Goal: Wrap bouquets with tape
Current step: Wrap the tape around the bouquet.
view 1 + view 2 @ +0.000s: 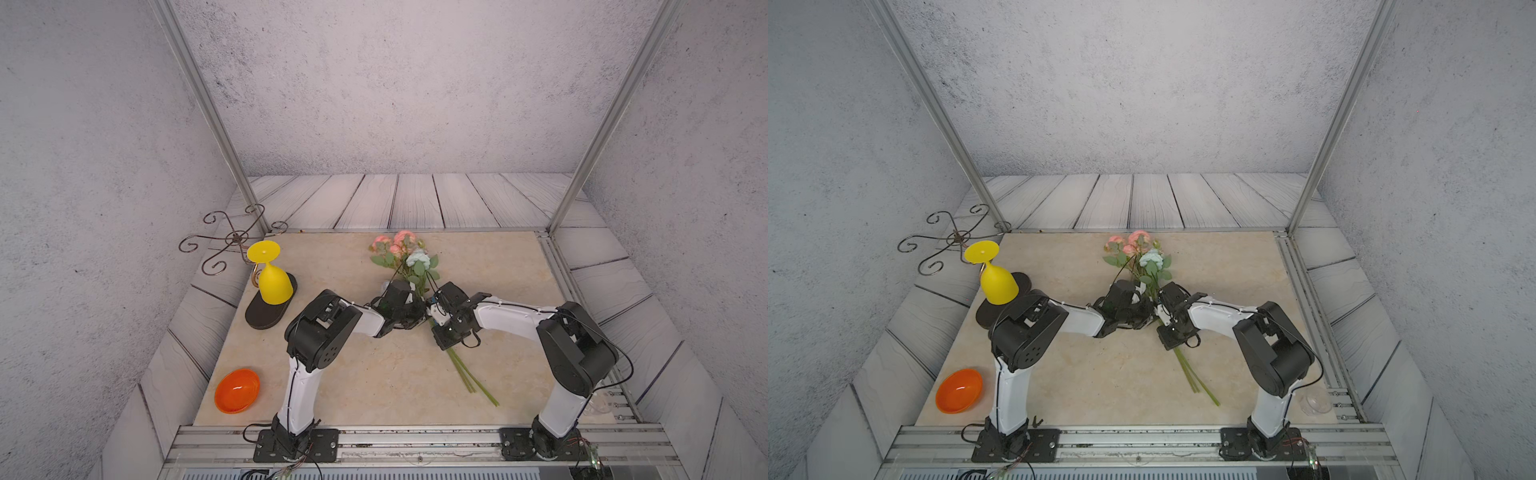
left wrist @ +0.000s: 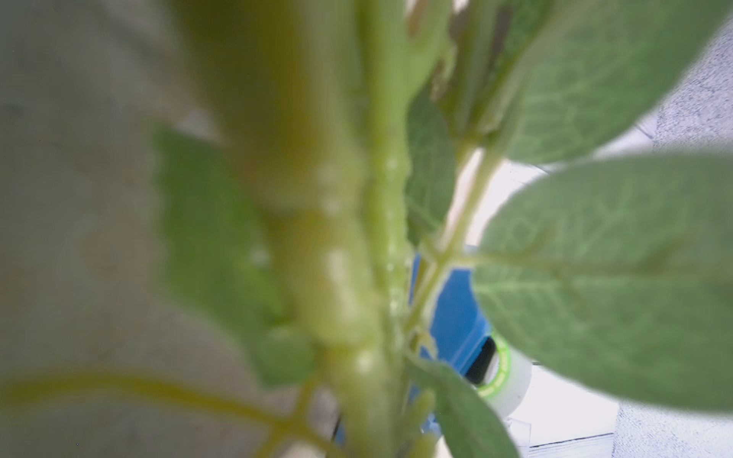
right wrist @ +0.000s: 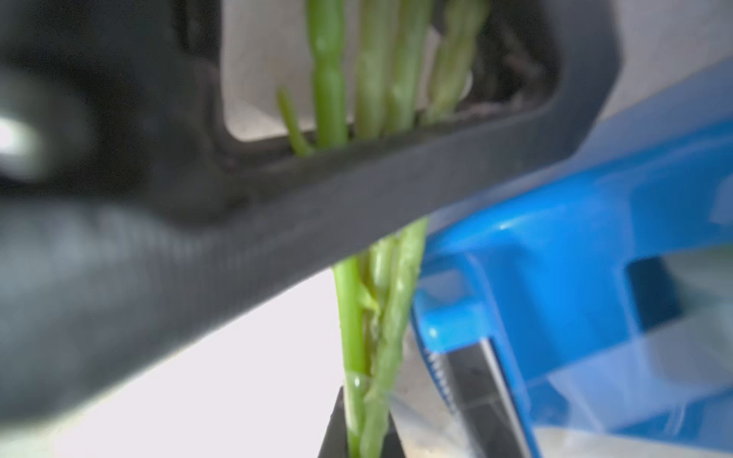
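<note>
Both arms point(image 1: 320, 332) elbow-high, wrists beside bouquet point(image 1: 417, 259).

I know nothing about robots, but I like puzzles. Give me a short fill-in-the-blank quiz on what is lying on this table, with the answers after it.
1. The bowl is coloured ____.
2. The yellow goblet stands ____ on a dark oval board.
3. The long stems of the bouquet are coloured ____.
4. The tape dispenser beside those stems is coloured ____.

Missing words: orange; upside down; green; blue.
</note>
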Controlling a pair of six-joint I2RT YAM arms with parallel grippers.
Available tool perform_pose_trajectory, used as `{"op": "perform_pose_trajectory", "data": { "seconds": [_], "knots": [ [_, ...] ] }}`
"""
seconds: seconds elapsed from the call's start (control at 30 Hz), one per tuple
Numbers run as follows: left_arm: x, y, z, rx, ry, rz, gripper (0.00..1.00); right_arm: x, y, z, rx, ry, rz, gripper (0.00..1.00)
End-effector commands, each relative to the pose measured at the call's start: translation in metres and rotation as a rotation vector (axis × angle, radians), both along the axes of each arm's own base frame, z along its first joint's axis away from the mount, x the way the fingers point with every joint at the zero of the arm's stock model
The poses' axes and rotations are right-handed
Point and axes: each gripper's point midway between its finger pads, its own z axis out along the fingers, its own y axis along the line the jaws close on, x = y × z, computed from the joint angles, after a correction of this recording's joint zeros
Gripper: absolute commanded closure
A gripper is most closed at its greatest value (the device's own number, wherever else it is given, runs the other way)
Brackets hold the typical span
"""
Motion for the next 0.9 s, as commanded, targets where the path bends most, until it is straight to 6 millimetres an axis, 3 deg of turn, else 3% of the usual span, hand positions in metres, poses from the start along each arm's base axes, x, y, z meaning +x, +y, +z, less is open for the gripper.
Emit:
{"op": "perform_pose_trajectory", "data": {
  "seconds": [0.0, 0.17, 0.33, 0.43, 0.5, 0.7, 0.87],
  "knots": [
    [-0.014, 0.004, -0.012, 0.056, 0.017, -0.042, 1.0, -0.006, -0.011, -0.014, -0.051, 0.015, 0.015, 0.91],
    [-0.01, 0.003, -0.011, 0.012, -0.011, -0.019, 1.0, -0.015, -0.008, -0.012, 0.033, 0.064, -0.021, 0.64],
    [-0.002, 0.0, -0.005, -0.061, -0.053, 0.014, 1.0, -0.014, -0.02, 0.024, 0.304, 0.098, -0.19, 0.48],
    [-0.001, 0.0, -0.003, -0.062, -0.077, 0.012, 1.0, -0.018, -0.03, 0.045, 0.404, 0.089, -0.221, 0.45],
    [0.001, 0.0, -0.002, -0.072, -0.098, 0.01, 1.0, -0.025, -0.03, 0.047, 0.434, 0.112, -0.211, 0.45],
    [0.007, -0.001, 0.005, -0.143, -0.135, 0.051, 1.0, -0.027, -0.01, 0.034, 0.569, 0.249, -0.207, 0.46],
    [0.006, 0.001, 0.01, -0.116, -0.169, 0.037, 1.0, -0.014, -0.009, 0.012, 0.53, 0.251, -0.223, 0.46]
  ]
}}
